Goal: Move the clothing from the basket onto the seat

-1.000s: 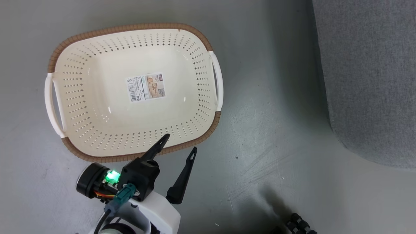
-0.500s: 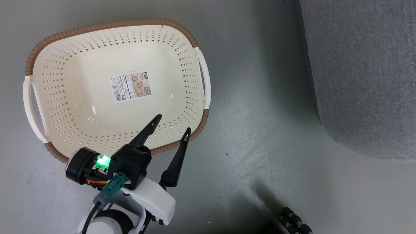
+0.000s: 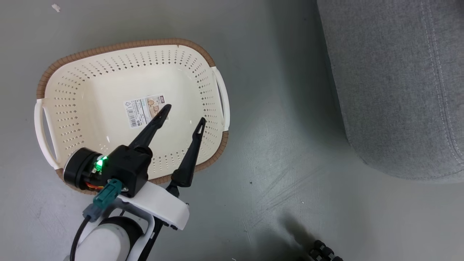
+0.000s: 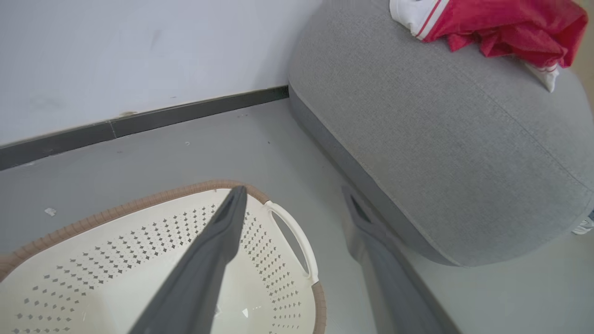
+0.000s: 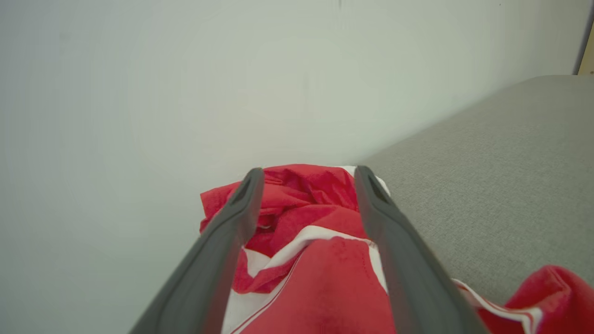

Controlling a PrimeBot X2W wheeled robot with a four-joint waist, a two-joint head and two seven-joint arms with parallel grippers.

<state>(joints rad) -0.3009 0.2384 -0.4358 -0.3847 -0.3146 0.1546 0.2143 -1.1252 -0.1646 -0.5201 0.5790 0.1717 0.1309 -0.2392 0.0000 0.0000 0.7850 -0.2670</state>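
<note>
The cream basket [image 3: 72, 108] with its brown rim stands on the floor at the left, with nothing in it but a label sticker [image 3: 145, 108]. My left gripper [image 3: 185, 113] hangs open over the basket's near right part, its fingertips close to the sticker. In the left wrist view the same gripper [image 4: 293, 191] points past the basket [image 4: 139, 250] toward the grey seat [image 4: 441, 139], where the red clothing [image 4: 501, 25] with white trim lies on top. My right gripper [image 5: 308, 171] is open just above the clothing [image 5: 325, 260] on the seat [image 5: 501, 185], a finger on either side of the heap.
The grey floor [image 3: 282, 145] runs between the basket and the seat [image 3: 391, 90]. A pale wall with a dark skirting board [image 4: 185, 113] stands behind the basket. A dark ribbed part [image 3: 324, 252] shows at the bottom edge of the head view.
My left gripper has moved forward from the basket's near rim to over its floor, still open. The head camera has shifted, so the whole picture has slid.
</note>
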